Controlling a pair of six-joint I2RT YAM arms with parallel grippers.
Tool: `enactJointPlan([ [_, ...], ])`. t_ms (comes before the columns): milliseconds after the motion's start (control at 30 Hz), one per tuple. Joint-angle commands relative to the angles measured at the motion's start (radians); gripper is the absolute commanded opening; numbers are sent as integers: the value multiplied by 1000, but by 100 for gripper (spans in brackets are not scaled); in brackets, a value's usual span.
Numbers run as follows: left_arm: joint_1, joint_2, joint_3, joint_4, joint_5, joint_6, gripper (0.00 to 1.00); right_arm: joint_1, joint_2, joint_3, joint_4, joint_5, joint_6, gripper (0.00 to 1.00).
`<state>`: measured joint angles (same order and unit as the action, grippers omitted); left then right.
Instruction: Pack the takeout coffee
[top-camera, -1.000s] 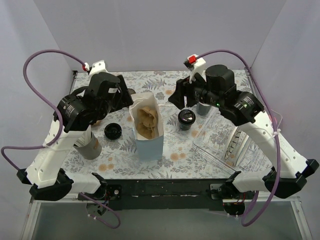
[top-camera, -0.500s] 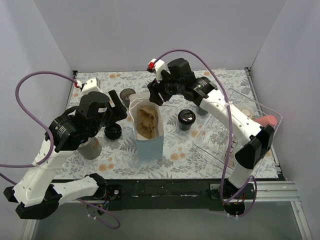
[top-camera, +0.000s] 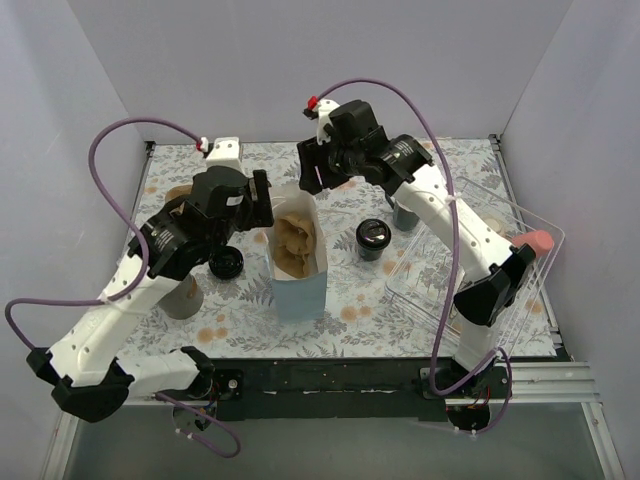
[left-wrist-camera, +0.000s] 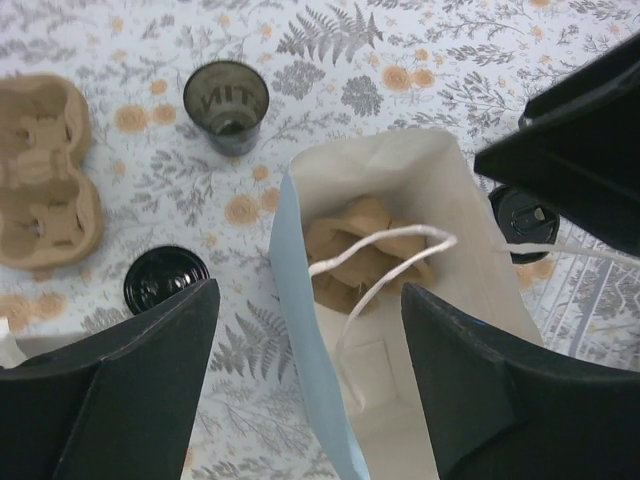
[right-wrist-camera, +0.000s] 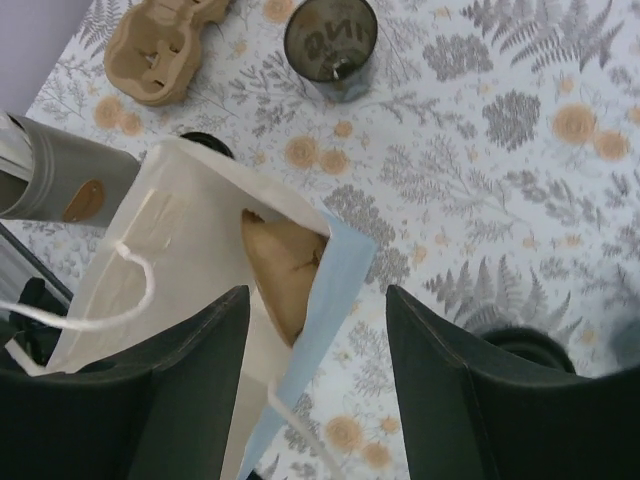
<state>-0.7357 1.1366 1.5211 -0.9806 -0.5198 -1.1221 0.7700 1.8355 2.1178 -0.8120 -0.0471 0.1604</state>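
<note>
The coffee (top-camera: 372, 238), a dark cup with a black lid, stands on the floral tabletop (top-camera: 350, 318) just right of the blue bag (top-camera: 300, 290), near the middle of the overhead view. It is outside the bag, and neither hand touches it. The bag stands upright and open, with a brown cardboard piece (top-camera: 293, 245) inside.

The left hand (top-camera: 258, 200) hangs over the bag's upper-left rim, its fingers spread wide with nothing between them. Its wrist view looks straight down into the bag's mouth, where a white string handle (left-wrist-camera: 385, 265) loops across. The right hand (top-camera: 312, 172) hovers above the bag's far end, also spread wide and empty.

A loose black lid lies left of the bag. A grey cup (top-camera: 183, 296) stands below the lid in the frame, partly hidden by the left arm. A clear tub (top-camera: 480, 270) lies at the right.
</note>
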Motion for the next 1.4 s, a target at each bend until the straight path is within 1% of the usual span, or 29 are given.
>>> enactJointPlan([
  [0, 2, 29, -16, 210, -14, 259, 75, -5, -131, -66, -154, 26, 270, 62],
  [33, 4, 43, -41, 271, -19, 293, 76, -5, -177, -99, -167, 17, 334, 61],
  [67, 5, 57, -45, 292, -28, 320, 76, -5, -202, -126, -185, 10, 372, 60],
  [100, 9, 102, -41, 305, -25, 343, 76, -6, -244, -152, -228, 16, 411, 57],
  [133, 9, 126, -7, 309, -17, 379, 76, -5, -268, -200, -257, 29, 501, 56],
  [167, 10, 152, 14, 303, -19, 381, 76, -5, -287, -220, -288, 32, 534, 56],
  [200, 15, 196, 34, 295, -19, 380, 76, -5, -330, -248, -291, 30, 562, 56],
  [267, 24, 230, 68, 304, -17, 390, 75, -5, -370, -292, -286, 35, 631, 56],
  [367, 64, 288, 115, 298, -9, 374, 75, -5, -421, -306, -279, 41, 700, 56],
  [400, 93, 298, 128, 296, -16, 367, 75, -5, -435, -308, -282, 41, 723, 56],
  [433, 108, 323, 142, 286, -13, 352, 75, -3, -444, -314, -283, 41, 778, 56],
  [533, 176, 379, 238, 246, 24, 285, 77, 9, -495, -372, -245, 41, 887, 53],
  [567, 191, 399, 266, 234, 24, 269, 77, 24, -504, -398, -228, 77, 912, 52],
  [633, 200, 434, 345, 195, 29, 269, 78, 46, -521, -413, -222, 95, 979, 52],
  [667, 200, 468, 365, 185, 26, 274, 78, 76, -521, -417, -225, 108, 1002, 52],
  [733, 202, 474, 369, 189, 11, 272, 79, 112, -518, -421, -225, 151, 1062, 52],
  [800, 214, 465, 360, 191, 14, 224, 79, 170, -500, -407, -240, 208, 1090, 52],
  [967, 228, 463, 352, 181, 41, 165, 80, 248, -469, -417, -245, 234, 1173, 50],
  [1067, 228, 480, 372, 181, 64, 136, 80, 276, -437, -426, -242, 243, 1200, 50],
  [1233, 228, 491, 381, 184, 89, 117, 80, 288, -380, -433, -223, 262, 1200, 50],
  [1333, 228, 483, 364, 187, 81, 122, 80, 293, -346, -418, -260, 266, 1180, 50],
  [1367, 228, 476, 360, 189, 81, 128, 80, 295, -341, -411, -271, 276, 1173, 48],
])
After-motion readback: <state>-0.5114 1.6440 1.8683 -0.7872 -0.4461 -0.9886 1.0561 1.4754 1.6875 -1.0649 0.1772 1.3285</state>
